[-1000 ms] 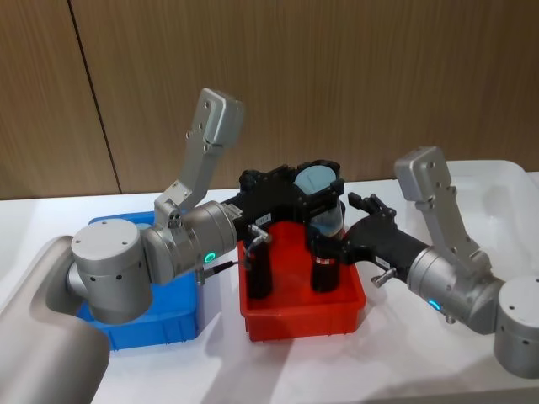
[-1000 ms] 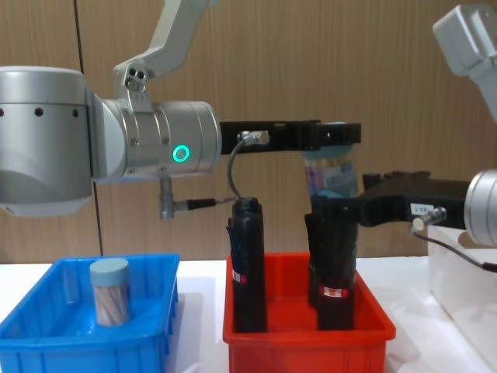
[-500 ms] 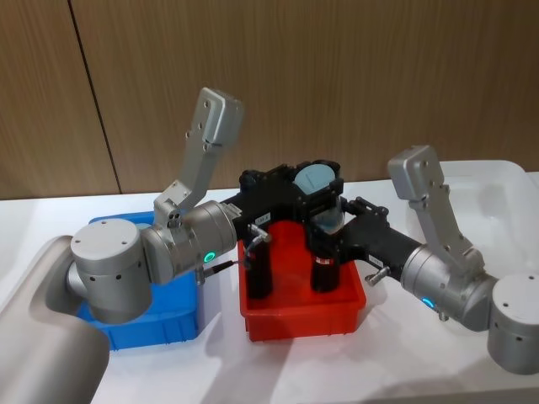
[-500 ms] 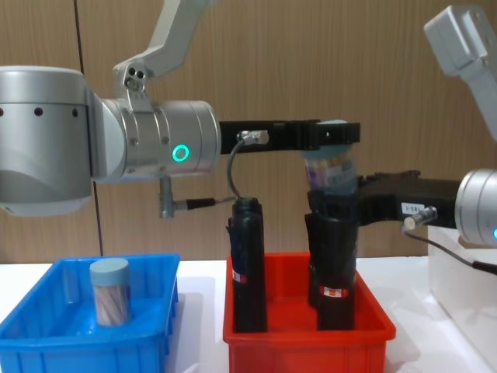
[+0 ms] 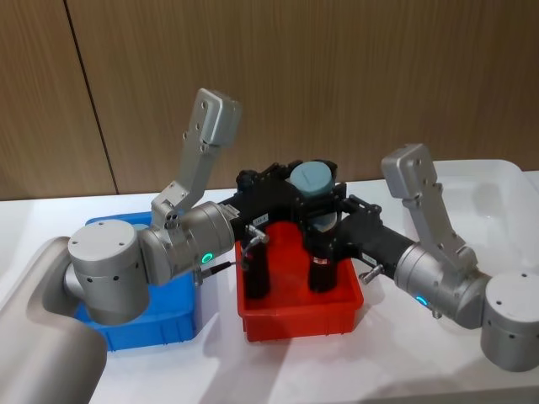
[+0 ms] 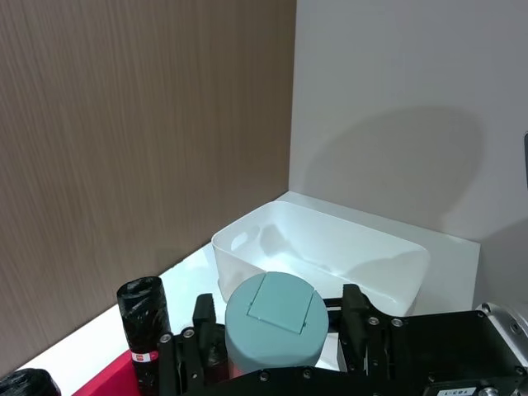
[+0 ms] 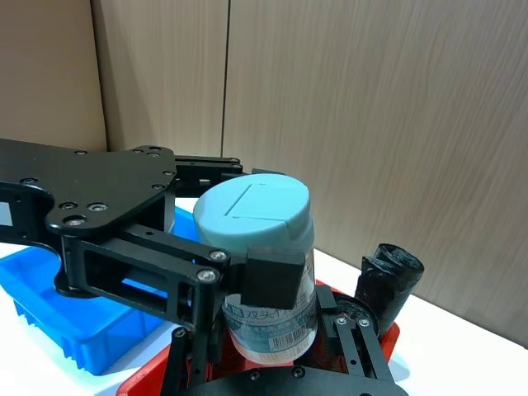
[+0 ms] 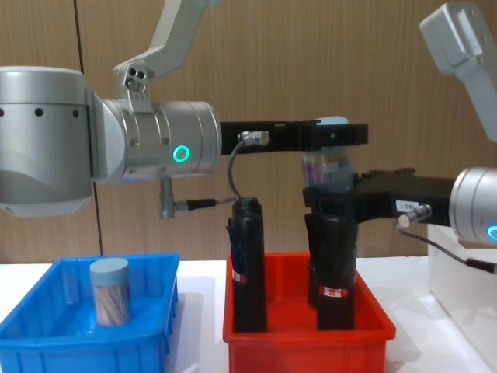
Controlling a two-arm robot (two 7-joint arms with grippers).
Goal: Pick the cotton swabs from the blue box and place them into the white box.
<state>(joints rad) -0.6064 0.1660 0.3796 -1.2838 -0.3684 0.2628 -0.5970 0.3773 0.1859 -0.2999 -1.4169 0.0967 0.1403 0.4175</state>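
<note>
A cotton swabs jar (image 5: pixel 313 178) with a pale blue lid hangs above the red bin, and my left gripper (image 5: pixel 310 190) is open around it just under the lid (image 7: pixel 252 210). My right gripper (image 8: pixel 330 194) has come in from the right and is shut on the jar's lower body (image 7: pixel 271 326). A second cotton swabs jar (image 8: pixel 109 291) stands upright in the blue box (image 8: pixel 46 342) at the left. The white box (image 5: pixel 497 181) sits at the far right, with its handle cut-out showing in the left wrist view (image 6: pixel 239 243).
The red bin (image 8: pixel 303 350) sits in the middle between the two boxes and holds tall black rolls (image 8: pixel 248 264) with red labels, standing directly under both grippers. A wooden wall runs behind the table.
My right gripper has moved left from beside the jar until its fingers are shut on the jar's lower body. The left gripper has opened, and the jar has stayed almost still.
</note>
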